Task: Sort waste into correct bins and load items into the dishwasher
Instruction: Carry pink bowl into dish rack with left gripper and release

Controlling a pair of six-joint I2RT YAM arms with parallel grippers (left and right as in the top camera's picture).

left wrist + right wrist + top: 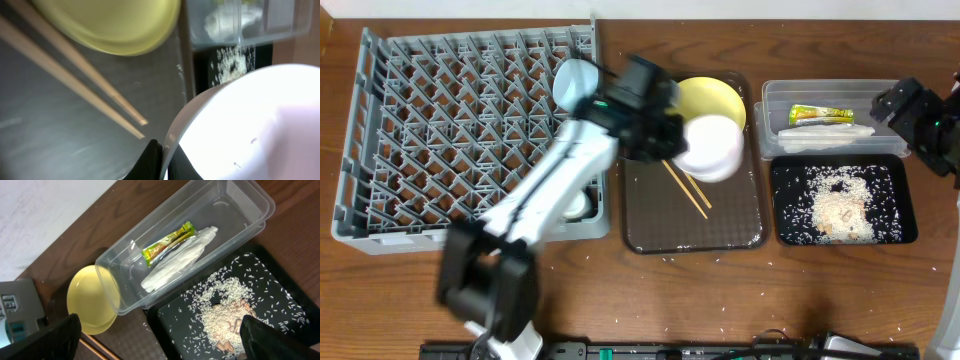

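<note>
Left gripper (164,157): we see it clenched on the rim of the white bowl (712,148), with the thin wall pinched between its two dark fingers (149,161).
Right gripper (908,108): released, its jaws spread wide and holding nothing. It hangs above the right end of the clear tub (772,100).
White bowl: over the far right part of the brown serving tray (660,232), covering the near edge of the yellow plate (712,98). It is lifted off the tray.
Yellow plate: at the far end of the brown tray, just left of the clear tub.
Chopsticks (687,188): side by side on the brown tray, slanting from the bowl toward the near right.
Light blue bowl (574,80): in the far right corner of the dish rack (380,150).
Small white cup (578,206): in the rack's near right corner, partly hidden by the left arm.
Yellow-green wrapper (169,241): inside the clear tub, touching the white wrapper (177,260), which lies along its near side.
Rice scraps (840,205): heaped in the black tray (782,230), which sits just near of the tub.
</note>
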